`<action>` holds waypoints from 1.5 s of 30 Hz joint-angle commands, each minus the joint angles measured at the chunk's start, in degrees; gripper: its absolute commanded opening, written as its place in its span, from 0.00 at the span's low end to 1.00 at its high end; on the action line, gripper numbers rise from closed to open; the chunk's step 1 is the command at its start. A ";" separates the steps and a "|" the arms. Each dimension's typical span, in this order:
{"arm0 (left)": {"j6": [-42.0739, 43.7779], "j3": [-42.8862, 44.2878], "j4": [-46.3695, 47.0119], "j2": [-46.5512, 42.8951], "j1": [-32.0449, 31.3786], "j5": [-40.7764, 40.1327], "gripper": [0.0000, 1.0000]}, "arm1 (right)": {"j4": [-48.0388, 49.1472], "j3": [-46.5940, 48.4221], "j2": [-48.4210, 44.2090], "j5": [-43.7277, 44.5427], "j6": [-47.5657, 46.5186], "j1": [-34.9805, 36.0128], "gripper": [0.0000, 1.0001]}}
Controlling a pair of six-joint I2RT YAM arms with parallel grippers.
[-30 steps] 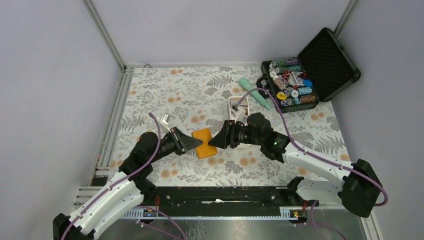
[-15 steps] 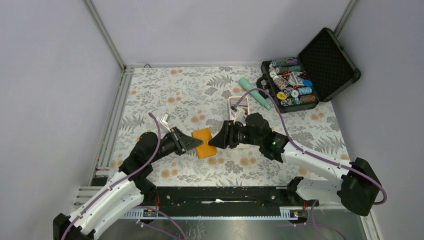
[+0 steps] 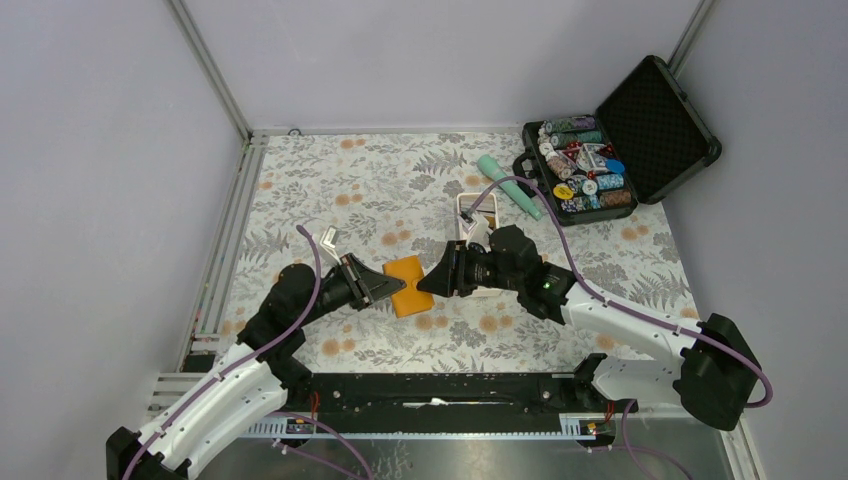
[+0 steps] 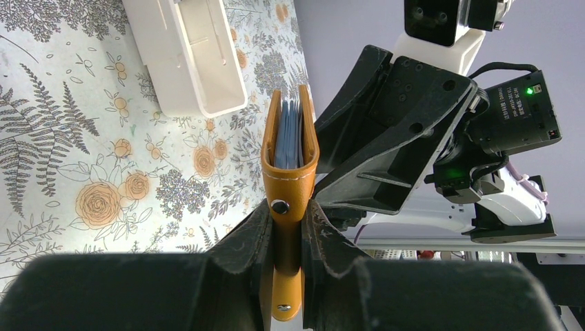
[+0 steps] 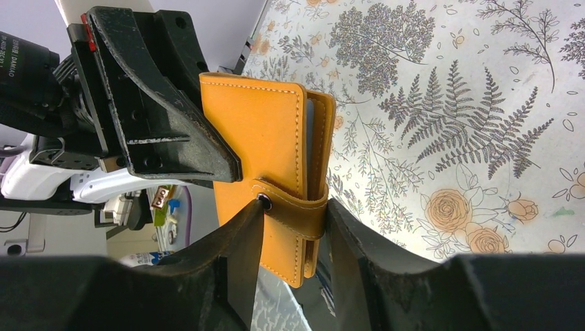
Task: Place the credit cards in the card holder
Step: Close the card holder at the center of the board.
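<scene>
The orange card holder [image 3: 408, 285] is closed and hangs above the table between both grippers. My left gripper [image 3: 385, 290] is shut on its near end, next to a snap stud, in the left wrist view [image 4: 288, 214]. Light blue pockets [image 4: 288, 138] show edge-on between the covers of the card holder [image 4: 290, 181]. My right gripper [image 3: 432, 280] is shut on the other end, across the snap tab, in the right wrist view [image 5: 293, 214]; the card holder [image 5: 255, 138] fills the middle there. No loose credit cards show.
A long white tray [image 3: 476, 215] lies just behind the right gripper, also in the left wrist view [image 4: 186, 55]. A teal tube [image 3: 508, 185] and an open black case of poker chips [image 3: 600, 165] sit at the back right.
</scene>
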 commanded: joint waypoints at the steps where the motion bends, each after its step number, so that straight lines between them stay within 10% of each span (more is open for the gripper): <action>1: 0.45 2.54 2.36 -0.05 0.07 0.87 0.00 | 2.22 3.04 0.13 -0.76 -0.23 0.80 0.44; 45: -0.33 2.46 1.65 0.85 -0.64 -1.04 0.00 | -7.27 7.42 0.96 6.23 -5.89 2.25 0.59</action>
